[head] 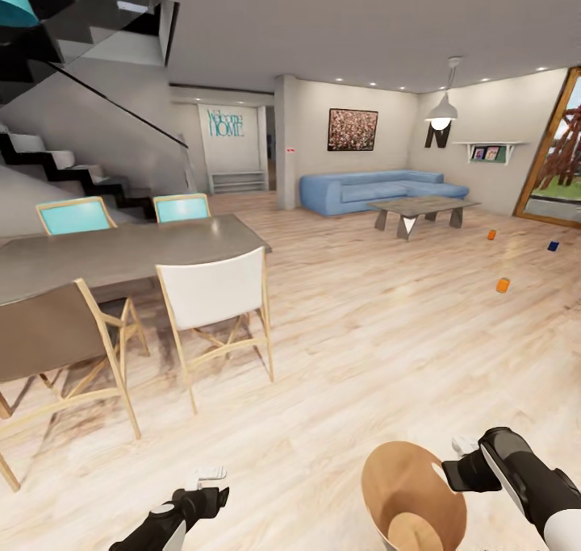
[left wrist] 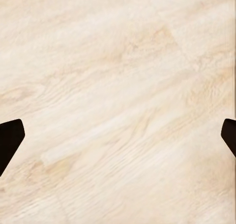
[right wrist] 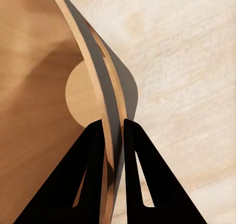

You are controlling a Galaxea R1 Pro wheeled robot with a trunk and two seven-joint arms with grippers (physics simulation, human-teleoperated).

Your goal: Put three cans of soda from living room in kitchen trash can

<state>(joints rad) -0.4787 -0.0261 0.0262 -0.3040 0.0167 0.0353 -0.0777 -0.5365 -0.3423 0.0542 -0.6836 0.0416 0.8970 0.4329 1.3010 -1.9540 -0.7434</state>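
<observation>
Bin in hand, cans far across the room.

From the kitchen side I look over the wood floor (head: pixel 339 357) toward the blue sofa (head: pixel 375 189) and low table (head: pixel 421 209); the trash can (head: pixel 379 470) hangs by its wall, pinched in my right gripper (right wrist: pixel 114 128), just in front of the base. My left gripper (head: pixel 208 478) is spread wide and empty. Two orange cans (head: pixel 503 285) (head: pixel 491 234) and the blue can (head: pixel 553 245) sit well apart on the floor near the glass door. I'd drive over steadily, keeping the bin level so the pinched rim doesn't slip.
</observation>
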